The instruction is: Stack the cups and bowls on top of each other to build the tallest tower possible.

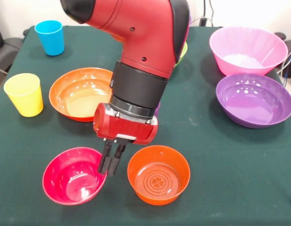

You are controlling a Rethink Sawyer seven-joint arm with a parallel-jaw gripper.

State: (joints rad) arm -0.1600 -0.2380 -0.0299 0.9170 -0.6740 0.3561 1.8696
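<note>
I see the gripper (112, 162) with its fingers drawn narrow, close together, at the right rim of the small red bowl (72, 176) (near edge of the table (221, 188)); whether it pinches the rim I cannot tell. The small orange bowl (158, 174) stands just beside, nothing stacked.
</note>
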